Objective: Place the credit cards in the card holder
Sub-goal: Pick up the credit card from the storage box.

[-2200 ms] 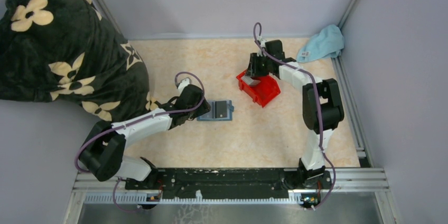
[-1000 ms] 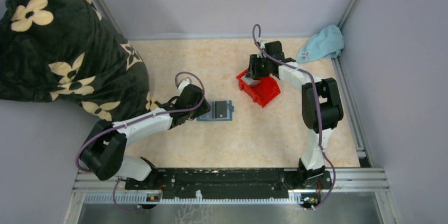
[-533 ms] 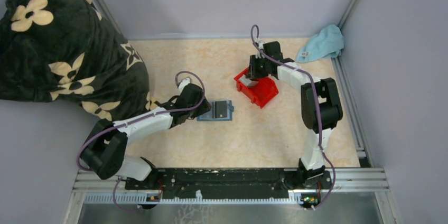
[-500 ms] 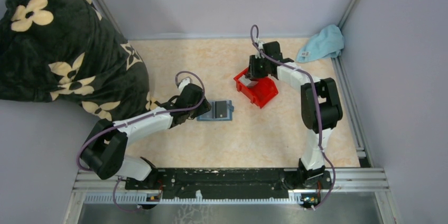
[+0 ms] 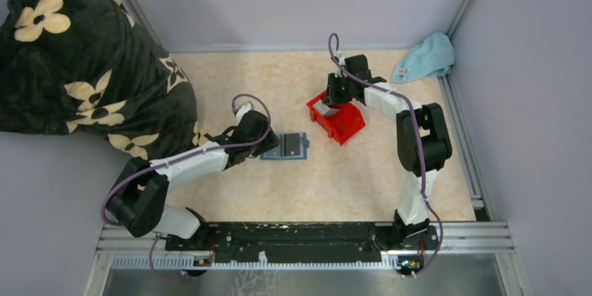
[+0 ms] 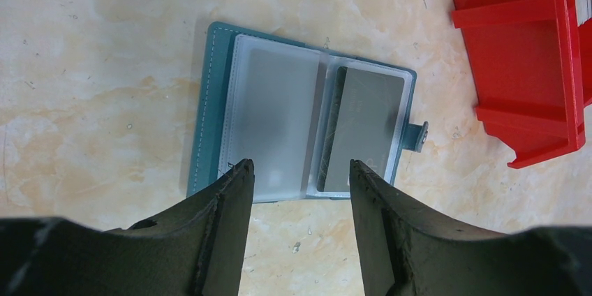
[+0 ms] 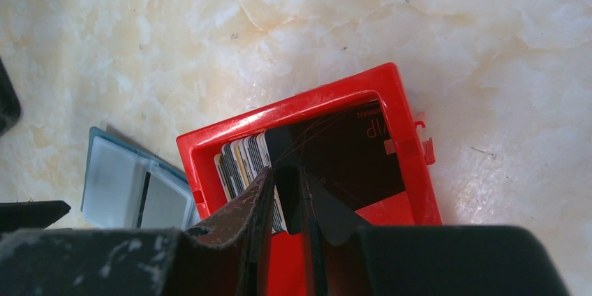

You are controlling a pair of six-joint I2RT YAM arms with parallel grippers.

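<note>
**Cards in the bin, holder lying open**

Credit cards [image 7: 241, 160] stand on edge as a stack inside the red bin [image 7: 209, 146], packed against one wall, with a dark card [image 7: 349, 156] leaning across the rest of the bin. The right tool [image 7: 287, 174] reaches down into the bin. Its fingers are drawn close together on either side of the dark card's edge, but whether they actually pinch it cannot be told.

The card holder [image 6: 307, 132] lies spread open and flat on the surface [image 6: 105, 65], just ahead of the left tool [image 6: 300, 165]. That tool's fingers stand well apart and hold nothing, their tips over the holder's near edge. Clear sleeves face up. One sleeve, on the side with the snap tab [image 6: 417, 135], shows a dark card inside; the other looks blank. The bin sits beyond the holder, apart from it.
</note>
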